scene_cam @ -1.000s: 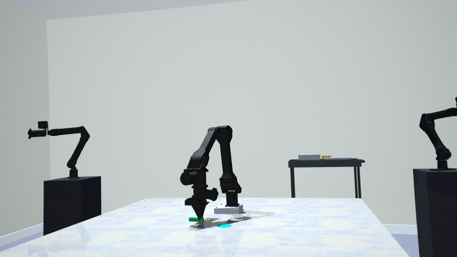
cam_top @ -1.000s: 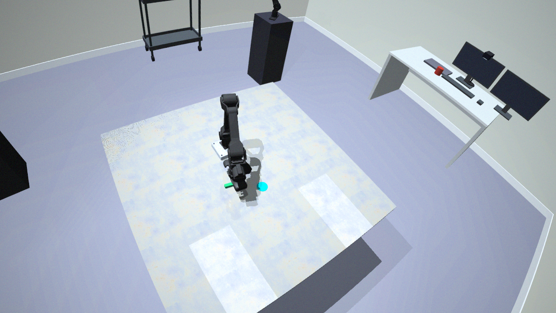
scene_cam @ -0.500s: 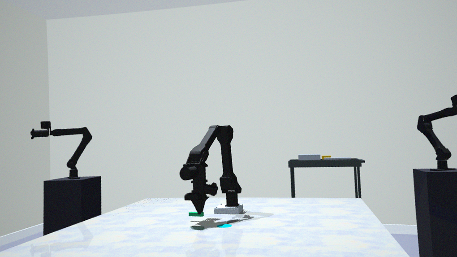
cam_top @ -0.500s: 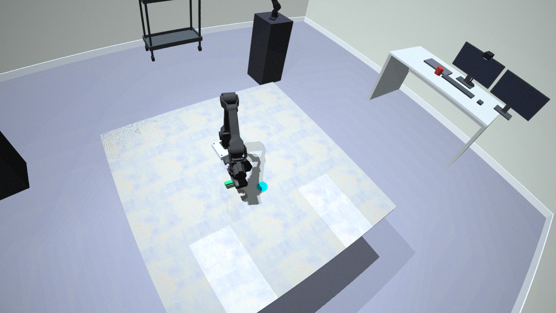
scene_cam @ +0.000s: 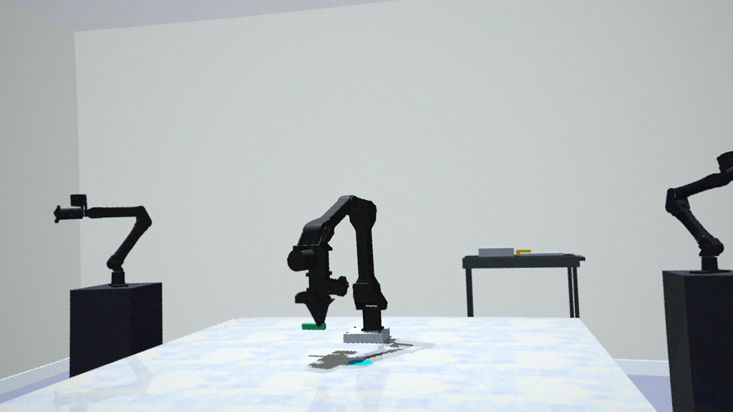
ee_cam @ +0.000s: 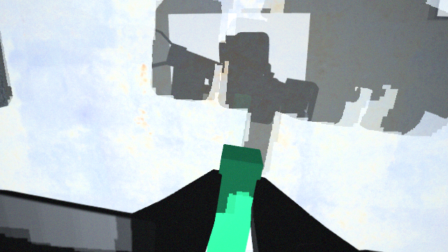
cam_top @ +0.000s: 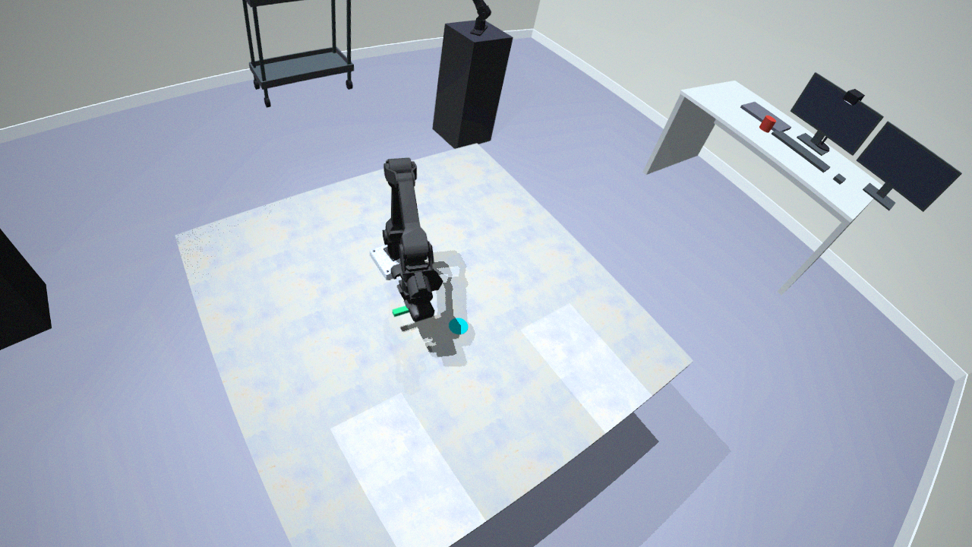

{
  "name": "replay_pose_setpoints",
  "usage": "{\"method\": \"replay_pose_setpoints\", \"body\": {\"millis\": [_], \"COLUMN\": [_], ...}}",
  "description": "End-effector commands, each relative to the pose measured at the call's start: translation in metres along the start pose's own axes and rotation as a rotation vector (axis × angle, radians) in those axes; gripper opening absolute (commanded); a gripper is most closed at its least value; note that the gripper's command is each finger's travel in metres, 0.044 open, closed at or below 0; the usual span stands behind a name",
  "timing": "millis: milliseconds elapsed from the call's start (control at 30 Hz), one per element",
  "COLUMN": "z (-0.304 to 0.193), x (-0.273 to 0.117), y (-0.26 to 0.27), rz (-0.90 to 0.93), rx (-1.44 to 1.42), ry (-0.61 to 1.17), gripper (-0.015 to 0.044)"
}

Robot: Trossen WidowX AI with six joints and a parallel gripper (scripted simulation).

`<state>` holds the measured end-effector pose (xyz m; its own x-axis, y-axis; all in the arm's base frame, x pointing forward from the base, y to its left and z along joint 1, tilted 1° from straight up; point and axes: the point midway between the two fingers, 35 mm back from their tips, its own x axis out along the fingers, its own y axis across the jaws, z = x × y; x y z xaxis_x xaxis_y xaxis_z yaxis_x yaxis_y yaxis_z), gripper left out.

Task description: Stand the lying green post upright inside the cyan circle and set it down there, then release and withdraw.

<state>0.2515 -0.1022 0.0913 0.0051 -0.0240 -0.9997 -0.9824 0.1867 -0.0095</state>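
the gripper's (cam_top: 422,314) (scene_cam: 320,325) (ee_cam: 239,189) fingers clasped the green post (cam_top: 400,311) (scene_cam: 311,326) (ee_cam: 235,217) above the table (cam_top: 305,353) (scene_cam: 448,380) (ee_cam: 87,140). the post hung sideways, apart from the cyan circle (cam_top: 459,326) (scene_cam: 359,362).

Black jointed arm (cam_top: 405,203) (scene_cam: 365,247) on a pale base
Above the gripper (cam_top: 421,314) (scene_cam: 319,324) (ee_cam: 240,176), the body is near-black, with long, narrow links, bulky rounded joints and a drum-shaped housing (scene_cam: 301,259); a smaller knobbly black part (scene_cam: 339,285) juts out beside the gripper's upper body. The gripper's own fingers (scene_cam: 318,309) are plain dull black wedges, broad at the root and narrowing to the tips. Well apart from the gripper, the base (cam_top: 380,260) (scene_cam: 366,337) is a light grey, squared slab with small dark dots on top, too small to make out.
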Motion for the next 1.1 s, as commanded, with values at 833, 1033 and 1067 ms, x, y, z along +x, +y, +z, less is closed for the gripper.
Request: {"method": "replay_pose_setpoints", "body": {"millis": [833, 1033, 1067], "z": [0.029, 0.045, 0.048], "x": [-0.054, -0.057, -0.058], "y": [-0.017, -0.027, -0.028], "rz": [-0.011, -0.01, -0.01], "rx": [0.154, 0.234, 0.247], "ry": [-0.008, -0.012, -0.012], "gripper": [0.0023, 0.0023, 0.0023]}}
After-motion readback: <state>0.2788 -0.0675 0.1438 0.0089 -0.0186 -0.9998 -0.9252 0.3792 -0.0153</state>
